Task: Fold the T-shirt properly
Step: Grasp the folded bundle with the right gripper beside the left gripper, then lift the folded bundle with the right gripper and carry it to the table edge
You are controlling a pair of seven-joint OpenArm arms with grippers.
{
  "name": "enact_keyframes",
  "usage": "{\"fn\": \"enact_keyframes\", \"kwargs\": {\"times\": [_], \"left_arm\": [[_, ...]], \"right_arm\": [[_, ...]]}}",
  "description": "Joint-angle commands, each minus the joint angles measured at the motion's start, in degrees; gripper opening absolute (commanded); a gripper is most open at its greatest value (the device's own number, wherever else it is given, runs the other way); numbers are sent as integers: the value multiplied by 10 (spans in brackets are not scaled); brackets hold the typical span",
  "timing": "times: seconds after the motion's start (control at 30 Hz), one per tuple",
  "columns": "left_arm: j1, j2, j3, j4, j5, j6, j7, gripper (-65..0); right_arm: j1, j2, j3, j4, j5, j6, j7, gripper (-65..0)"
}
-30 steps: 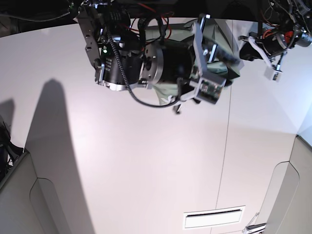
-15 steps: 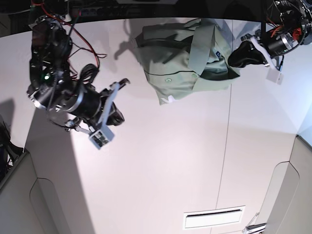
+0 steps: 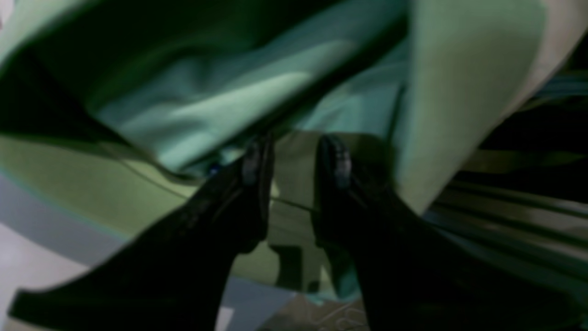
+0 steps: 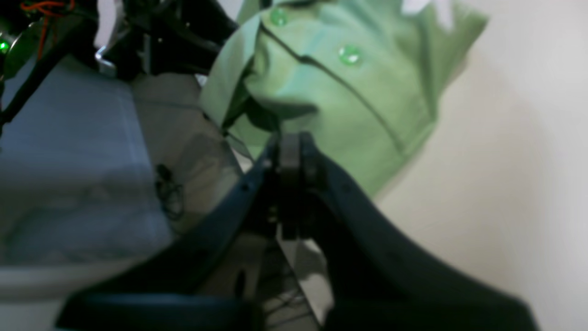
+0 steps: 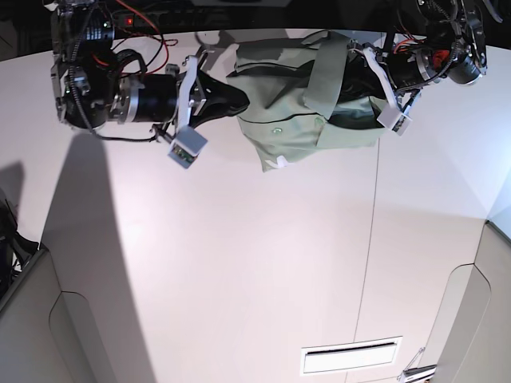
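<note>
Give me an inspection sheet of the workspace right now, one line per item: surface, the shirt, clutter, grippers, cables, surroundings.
Surface: white table with a seam line down its right part and a slot near the front edge.
Job's things: button-up shirt, pale green, bunched at the far edge, not folded flat.
Clutter: nothing seen.
Grippers: right gripper shut, at the shirt's edge, no cloth visibly caught; left gripper with its fingers apart, against the cloth; whether it grips is unclear.
Cables: red and black wires on the right arm's base; more by the left arm.
Surroundings: grey panels at both front corners.
</note>
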Motion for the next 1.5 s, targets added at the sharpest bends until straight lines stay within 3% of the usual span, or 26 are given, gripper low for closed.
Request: {"fn": "enact_keyframes", "kwargs": {"times": [0.0, 0.1, 0.27, 0.43, 0.7, 0.9, 1.03, 1.13, 1.23, 1.3, 1.4, 1.47], "left_arm": [[0, -5, -1, 7, 9, -5, -5, -448], [1, -5, -1, 7, 55, -5, -5, -448], [22, -28, -1, 5, 110, -2, -5, -448], [52, -64, -1, 5, 128, 1, -16, -448], [52, -102, -2, 11, 112, 14, -23, -448], [52, -121, -10, 99, 85, 35, -68, -448], [52, -121, -28, 171, 86, 35, -105, -448], [52, -121, -49, 203, 90, 55, -126, -448], [52, -121, -72, 210, 116, 74, -134, -467], [52, -120, -88, 210, 139, 94, -135, -519], [52, -118, -110, 210, 182, 124, -137, -650], [52, -108, -127, 210, 209, 145, -145, -650]], "right_arm": [[1, -3, -11, -10, -7, 2, 23, -650], [3, -9, -42, -73, -70, 2, 63, -650], [10, -5, -43, -128, -147, -7, 66, -650], [17, 3, 8, -124, -149, -16, 65, -650], [55, 3, 62, -96, -3, -16, -17, -650], [105, 0, 70, -40, 70, -2, -21, -650], [148, -18, 61, -31, 84, 3, -22, -650], [179, -23, 7, -31, 83, 21, -24, -650], [212, -23, -88, -31, 46, 22, -23, -650], [236, -23, -163, -33, 3, 22, -21, -650], [270, -23, -270, -39, -67, 22, 10, -650], [292, -23, -335, -52, -115, 21, 49, -650]]}}
